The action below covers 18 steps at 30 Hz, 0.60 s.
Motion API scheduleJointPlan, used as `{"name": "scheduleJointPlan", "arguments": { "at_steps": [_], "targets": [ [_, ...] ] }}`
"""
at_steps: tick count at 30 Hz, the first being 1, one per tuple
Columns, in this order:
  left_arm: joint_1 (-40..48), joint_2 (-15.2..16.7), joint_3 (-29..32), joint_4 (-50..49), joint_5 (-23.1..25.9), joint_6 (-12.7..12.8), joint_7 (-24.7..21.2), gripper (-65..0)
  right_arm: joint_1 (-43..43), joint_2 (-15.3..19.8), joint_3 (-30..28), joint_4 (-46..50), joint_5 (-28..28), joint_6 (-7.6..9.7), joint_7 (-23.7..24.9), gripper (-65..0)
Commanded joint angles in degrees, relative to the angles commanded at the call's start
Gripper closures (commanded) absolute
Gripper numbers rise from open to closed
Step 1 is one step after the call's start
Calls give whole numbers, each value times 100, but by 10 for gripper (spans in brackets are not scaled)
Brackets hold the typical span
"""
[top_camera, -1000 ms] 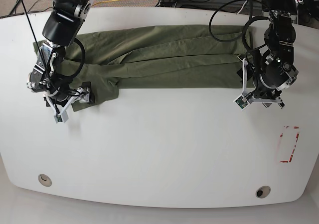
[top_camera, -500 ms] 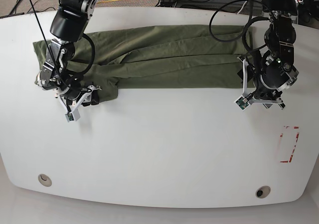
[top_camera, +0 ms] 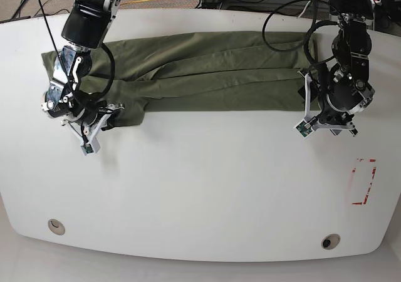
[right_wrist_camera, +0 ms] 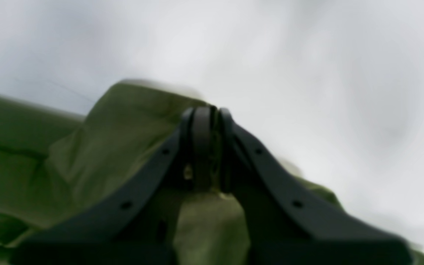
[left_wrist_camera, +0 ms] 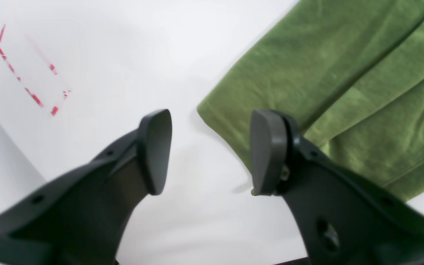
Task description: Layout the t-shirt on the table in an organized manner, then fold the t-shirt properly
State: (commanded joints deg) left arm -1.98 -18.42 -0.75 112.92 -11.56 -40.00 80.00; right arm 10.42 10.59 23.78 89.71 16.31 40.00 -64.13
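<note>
The right arm's jaws (right_wrist_camera: 206,147) were pinched tight on a corner of the t-shirt (top_camera: 207,72). The green shirt lay stretched across the far part of the white tabletop (top_camera: 207,188). The left arm's jaws (left_wrist_camera: 210,151) were spread apart, holding nothing, by the shirt's other end.

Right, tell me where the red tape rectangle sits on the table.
In the base view the red tape rectangle lies near the table's right edge, below the open left gripper and clear of the t-shirt.
</note>
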Motion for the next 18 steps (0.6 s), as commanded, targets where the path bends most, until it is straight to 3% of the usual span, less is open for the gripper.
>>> {"name": "scheduleJointPlan", "arguments": {
  "at_steps": [9, 18],
  "targets": [
    [0, 0, 18, -9, 0, 0, 0, -318, -800, 44, -18, 1442, 1424, 0, -1073, 0],
    [0, 0, 26, -9, 0, 0, 0, -318, -1749, 563, -378, 1697, 3121, 0, -1196, 0]
  ]
}}
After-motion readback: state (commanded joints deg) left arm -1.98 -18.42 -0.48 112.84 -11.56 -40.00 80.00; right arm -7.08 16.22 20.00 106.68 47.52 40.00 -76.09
